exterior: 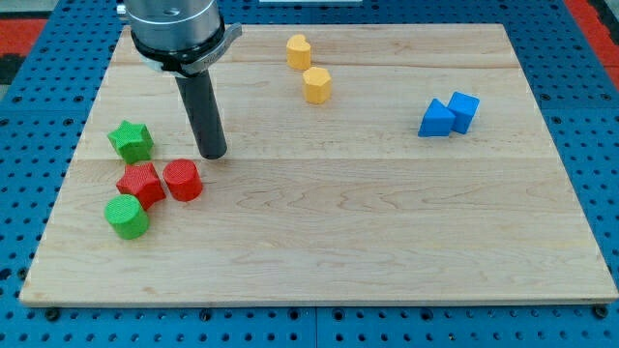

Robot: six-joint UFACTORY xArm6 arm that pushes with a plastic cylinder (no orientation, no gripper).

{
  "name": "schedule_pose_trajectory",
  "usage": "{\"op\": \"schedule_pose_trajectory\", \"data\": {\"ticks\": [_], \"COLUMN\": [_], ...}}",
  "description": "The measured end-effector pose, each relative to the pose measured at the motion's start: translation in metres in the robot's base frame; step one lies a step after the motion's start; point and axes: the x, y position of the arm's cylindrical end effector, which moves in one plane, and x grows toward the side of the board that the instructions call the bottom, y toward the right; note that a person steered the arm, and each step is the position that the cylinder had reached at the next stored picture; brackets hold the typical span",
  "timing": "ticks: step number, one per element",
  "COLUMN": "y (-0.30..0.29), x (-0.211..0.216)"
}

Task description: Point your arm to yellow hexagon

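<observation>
My tip (pixel 214 154), a bare rod with nothing to open, close or hold, is low beside the red cylinder (pixel 183 181), while the yellow hexagon (pixel 317 85) lies well apart, up and toward the view's right of it.

Bright, even light falls from overhead across the pale wooden table (pixel 387 222), with no glare or blown-out patches and only a slight sheen on the dark rod (pixel 203 111) near the table's top left corner. Shadows are soft and short, sitting close under each block, such as the yellow hexagon (pixel 316 85) near the table's top edge and the blue blocks (pixel 449 115) toward its right edge. The picture is sharp from edge to edge, colours are vivid, the wood grain is clearly readable, and the table's straight edges show no noticeable bending, though it narrows toward the top edge.
</observation>
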Motion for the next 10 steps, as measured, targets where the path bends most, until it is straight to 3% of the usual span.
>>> {"op": "schedule_pose_trajectory", "data": {"ticks": [2, 4, 5, 6, 8, 10], "y": [0.012, 0.134, 0.155, 0.139, -0.036, -0.040], "x": [-0.018, -0.044, -0.055, -0.056, -0.062, -0.103]}}
